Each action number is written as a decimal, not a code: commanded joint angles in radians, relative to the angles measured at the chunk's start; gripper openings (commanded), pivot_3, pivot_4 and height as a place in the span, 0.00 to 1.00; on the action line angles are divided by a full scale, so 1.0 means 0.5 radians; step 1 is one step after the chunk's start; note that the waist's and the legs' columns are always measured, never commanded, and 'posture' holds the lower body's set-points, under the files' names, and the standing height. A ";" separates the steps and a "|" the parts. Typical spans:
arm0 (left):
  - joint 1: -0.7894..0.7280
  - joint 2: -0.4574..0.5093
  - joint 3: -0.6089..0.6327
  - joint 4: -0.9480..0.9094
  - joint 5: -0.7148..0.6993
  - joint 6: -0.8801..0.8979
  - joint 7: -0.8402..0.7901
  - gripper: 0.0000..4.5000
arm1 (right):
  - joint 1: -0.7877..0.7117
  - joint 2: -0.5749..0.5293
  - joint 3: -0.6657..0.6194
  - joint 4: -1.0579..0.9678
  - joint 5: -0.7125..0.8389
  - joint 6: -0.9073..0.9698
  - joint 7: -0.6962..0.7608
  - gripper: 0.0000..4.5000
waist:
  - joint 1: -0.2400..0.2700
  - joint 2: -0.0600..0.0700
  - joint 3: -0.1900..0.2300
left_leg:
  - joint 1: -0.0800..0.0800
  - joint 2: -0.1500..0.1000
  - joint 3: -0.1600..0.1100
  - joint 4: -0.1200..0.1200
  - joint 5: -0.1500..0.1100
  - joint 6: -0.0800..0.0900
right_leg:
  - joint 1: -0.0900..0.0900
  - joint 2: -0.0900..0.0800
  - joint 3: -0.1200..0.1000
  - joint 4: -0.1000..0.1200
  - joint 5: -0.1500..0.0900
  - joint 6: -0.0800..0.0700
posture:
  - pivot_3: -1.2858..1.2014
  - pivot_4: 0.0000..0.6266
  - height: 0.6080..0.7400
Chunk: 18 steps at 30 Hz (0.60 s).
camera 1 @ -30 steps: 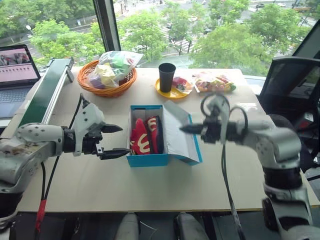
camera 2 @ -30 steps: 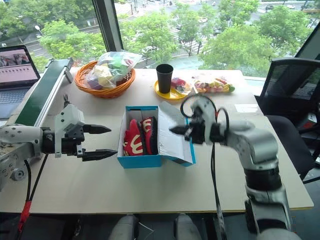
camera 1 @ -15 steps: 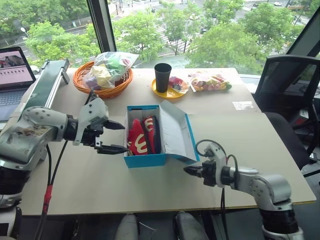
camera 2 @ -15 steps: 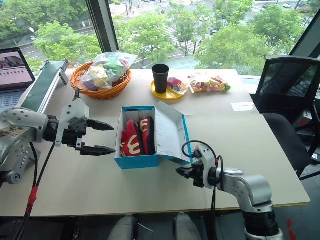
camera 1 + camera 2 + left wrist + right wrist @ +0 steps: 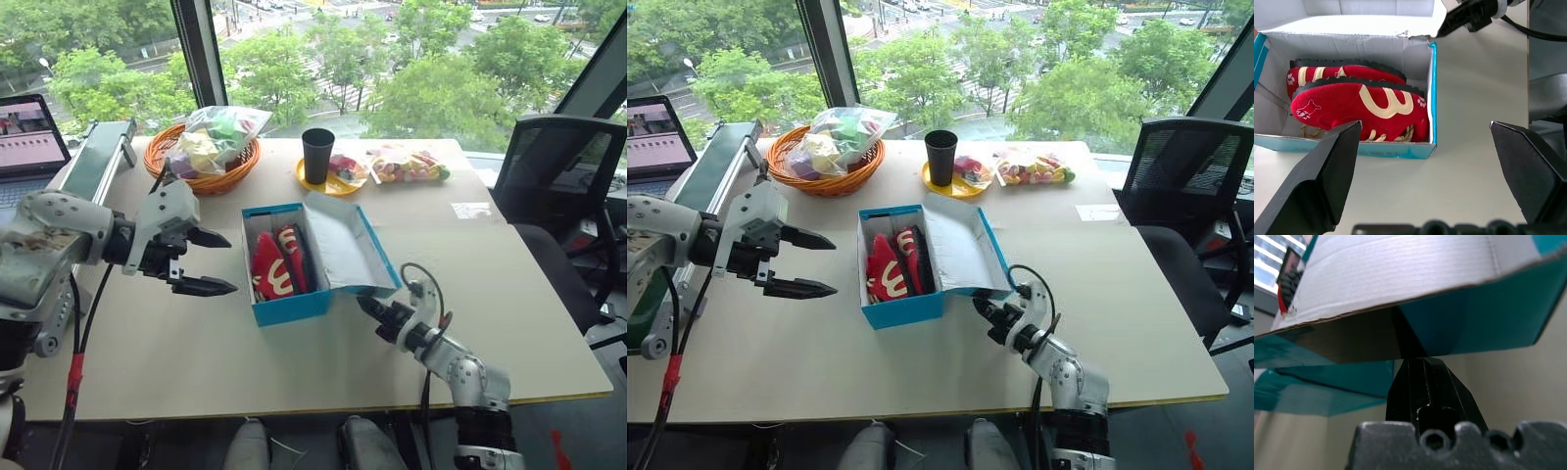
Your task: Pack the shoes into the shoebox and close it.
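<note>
The blue shoebox (image 5: 289, 308) stands open mid-table, its white-lined lid (image 5: 343, 250) leaning out to the right. Both red shoes (image 5: 274, 262) lie inside on their sides, cream markings showing; the left wrist view has the shoes (image 5: 1361, 103) too. My left gripper (image 5: 227, 262) hovers open just left of the box, pointing at it and holding nothing. My right gripper (image 5: 367, 305) is shut and low over the table by the box's front right corner. In the right wrist view the right gripper (image 5: 1410, 352) has its tip right under the lid's blue edge (image 5: 1474, 323).
An orange basket (image 5: 157, 162) with bagged snacks sits at the back left. Behind the box stand a black cup (image 5: 316, 155) on a yellow plate (image 5: 333, 181) and a snack bag (image 5: 407, 164). A laptop (image 5: 29, 137) and green conveyor (image 5: 93, 162) lie left, a chair (image 5: 563, 176) right.
My right arm has dropped from beside the lid to table level, and its shut gripper now points up under the lid's edge. My left gripper stayed open near the box.
</note>
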 commanded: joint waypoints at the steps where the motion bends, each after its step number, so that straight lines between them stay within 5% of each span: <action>1: -0.078 -0.048 -0.006 0.021 0.038 0.010 0.025 1.00 | -0.183 -0.045 -0.126 -0.039 0.170 -0.162 0.095 0.00 | 0.005 0.005 0.003 | 0.000 0.000 0.000 0.000 0.000 0.000 | 0.000 0.000 0.000 0.000 0.000 0.000 | 0.52 0.24 0.96; 9: -0.094 -0.009 0.025 0.059 0.086 -0.013 -0.013 1.00 | -0.458 -0.186 0.165 -0.278 0.079 -0.074 0.057 0.00 | -0.026 0.011 0.006 | -0.019 -0.001 -0.001 -0.006 0.000 0.001 | -0.026 0.001 0.001 0.012 0.002 -0.007 | 0.52 0.24 0.96; 14: 0.090 0.073 0.214 -0.101 0.017 0.088 0.073 1.00 | -0.640 -0.344 0.607 -0.570 0.054 0.178 0.187 0.00 | -0.052 0.013 0.009 | -0.020 -0.002 0.001 -0.002 0.000 0.001 | -0.026 -0.001 0.003 0.013 0.001 -0.006 | 0.52 0.24 0.96; 18: 0.246 0.118 0.379 -0.218 -0.032 0.168 0.145 1.00 | -0.737 -0.369 0.723 -0.604 0.073 0.236 0.234 0.00 | -0.044 0.013 0.009 | -0.016 0.000 -0.002 -0.004 0.000 0.001 | -0.025 0.001 0.001 0.015 -0.003 -0.002 | 0.52 0.24 0.96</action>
